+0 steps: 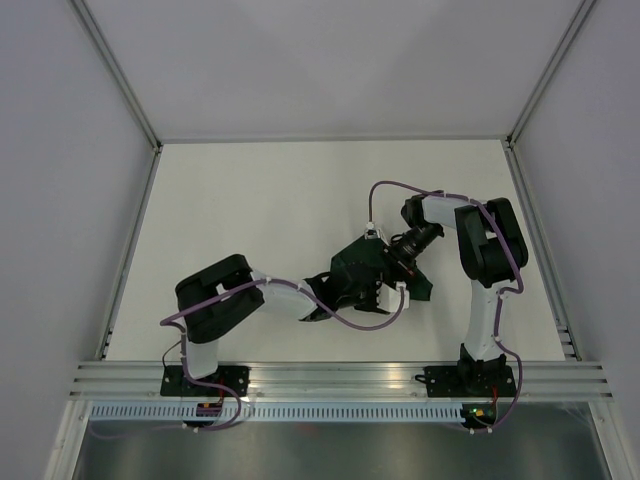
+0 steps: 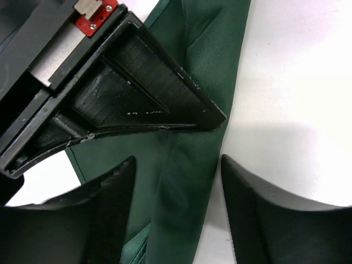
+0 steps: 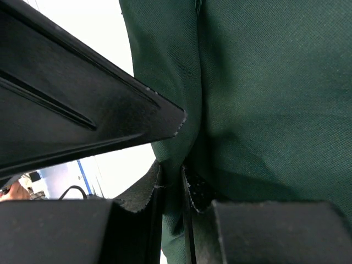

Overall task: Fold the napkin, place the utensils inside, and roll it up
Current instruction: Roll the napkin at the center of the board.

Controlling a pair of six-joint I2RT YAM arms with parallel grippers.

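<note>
You are working with the napkin (image 1: 372,272) bunched into a dark green heap a little right of the middle of the table (image 1: 250,210), and both arms are reaching in over it from opposite sides. Your right gripper (image 3: 171,190) is pinching a ridge of the cloth between nearly closed jaws. The fabric is running up out of the narrow gap, so this hand is acting as the anchor that is stopping the cloth from sliding. Your left gripper (image 2: 177,165) is standing with its jaws wide apart, straddling a long folded strip of the napkin without closing on it. It is sitting right beside the right hand's finger, which is lying across the same strip. That placement is reading as one hand pinning the fold while the other is lining up for a hold of its own. The cloth is looking crumpled rather than squarely folded, so you are probably somewhere in the folding step, with the later steps not yet begun.
</note>
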